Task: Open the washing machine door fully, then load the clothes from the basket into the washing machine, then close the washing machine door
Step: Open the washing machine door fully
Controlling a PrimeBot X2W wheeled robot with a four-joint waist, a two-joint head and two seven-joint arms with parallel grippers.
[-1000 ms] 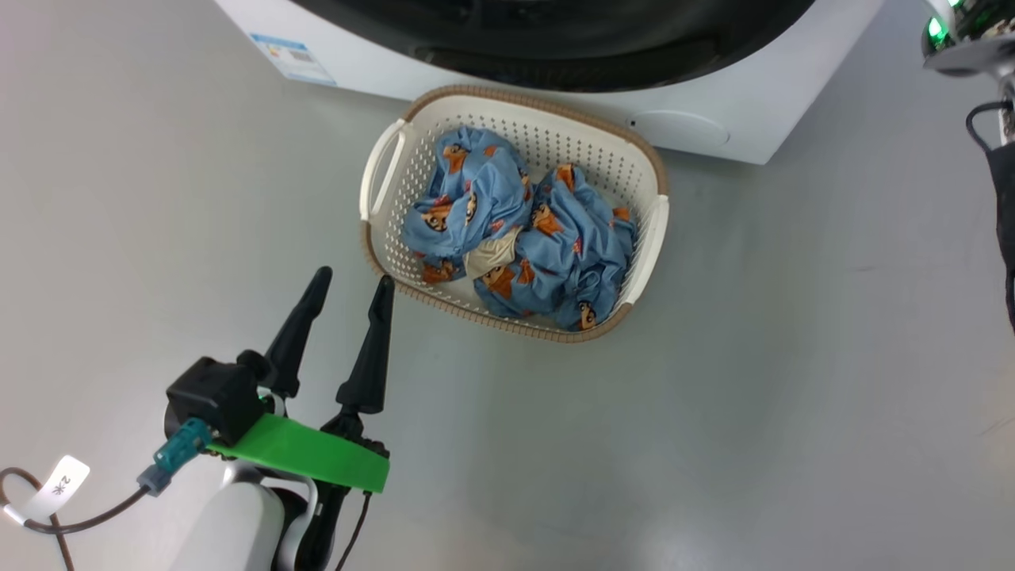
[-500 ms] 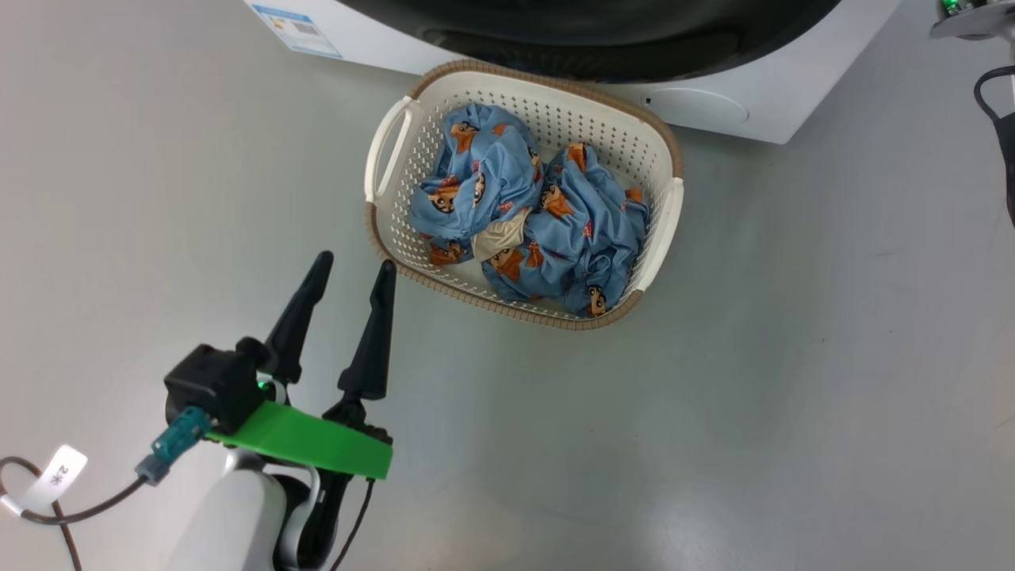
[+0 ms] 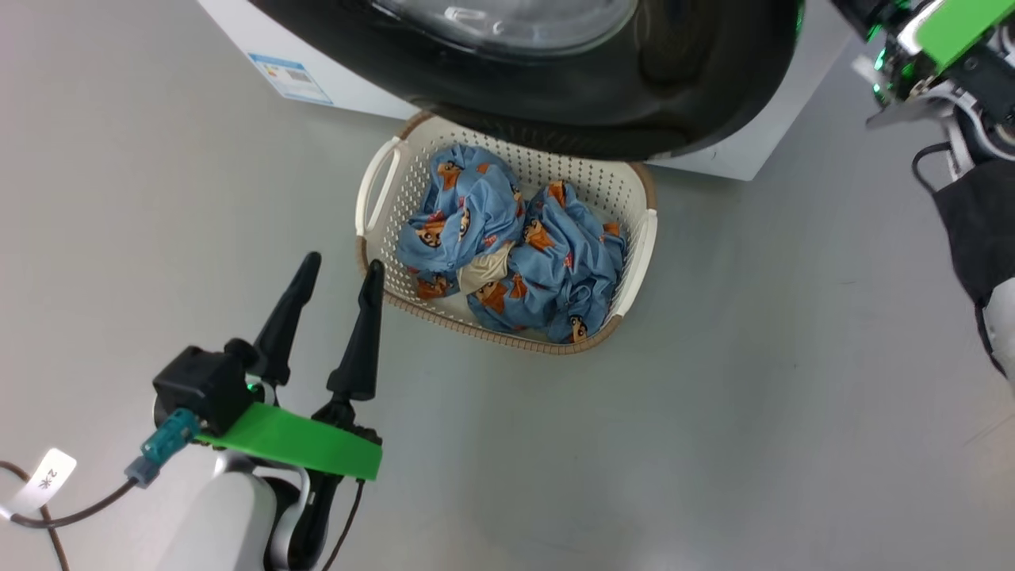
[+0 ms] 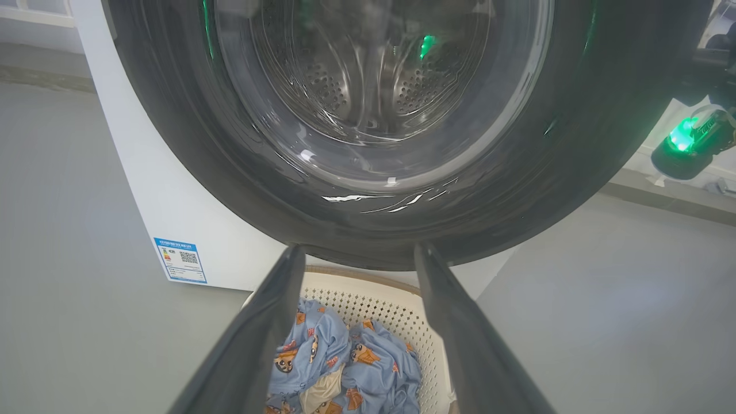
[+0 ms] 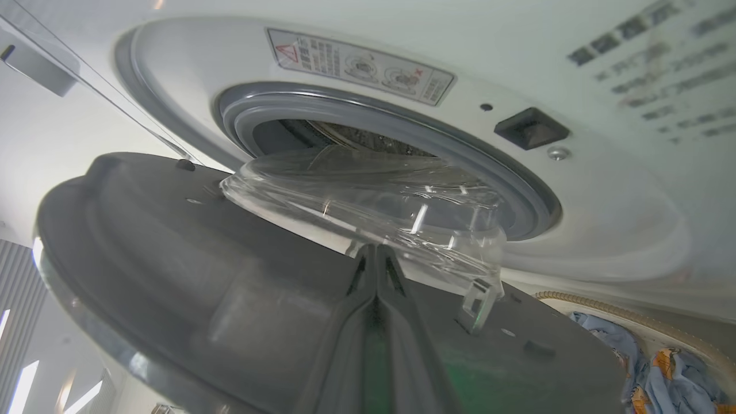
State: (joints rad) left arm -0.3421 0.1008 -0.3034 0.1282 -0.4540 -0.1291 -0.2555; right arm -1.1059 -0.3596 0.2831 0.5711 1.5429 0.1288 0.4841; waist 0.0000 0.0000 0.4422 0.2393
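Here, the right gripper (image 5: 376, 270), fingers pressed together, lies against the inner face of the partly open washing machine door (image 5: 172, 259). The left gripper (image 3: 342, 263) is spread, empty, just beside the basket (image 3: 507, 339) of clothes (image 3: 539, 262) on the floor (image 3: 753, 396). The blue label (image 3: 289, 78) has print too small to read.

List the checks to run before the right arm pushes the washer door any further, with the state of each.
1. Washing machine door fully open: not ok; partly swung, its black rim overhangs the basket's far end.
2. Right gripper shut, tips by the glass bowl on the door's inner face: ok.
3. Left gripper open and empty: ok.
4. Clothes all inside the basket: ok.
5. Drum mouth free of obstacles: cannot tell; the bowl hides part of it.
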